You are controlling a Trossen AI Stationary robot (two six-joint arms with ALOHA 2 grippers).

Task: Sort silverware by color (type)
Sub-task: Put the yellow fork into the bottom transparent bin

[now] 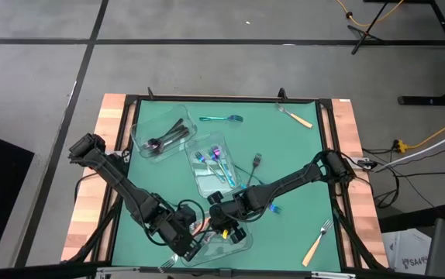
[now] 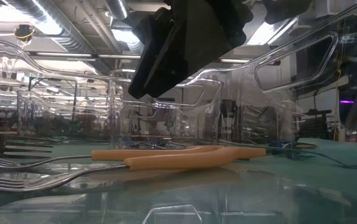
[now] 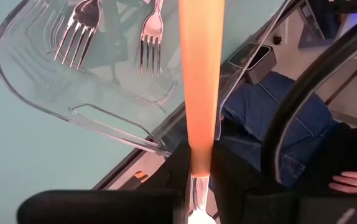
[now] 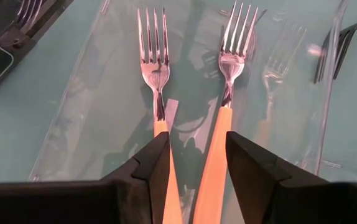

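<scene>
Left gripper (image 1: 185,246), jaws clamped on an orange-handled utensil (image 3: 201,93), at the mat's near edge beside the near container (image 1: 242,239). Right gripper (image 4: 197,163), jaws parted, hangs over that container with one orange-handled fork (image 4: 219,149) showing between its fingers (image 4: 253,171); a second fork (image 4: 155,78) lies alongside. Iridescent pieces (image 1: 215,160) fill the centre container (image 1: 201,178); black ones (image 1: 167,138) the far-left container (image 1: 141,133). Loose forks (image 1: 317,242) lie at the near-right and far-right corners.
</scene>
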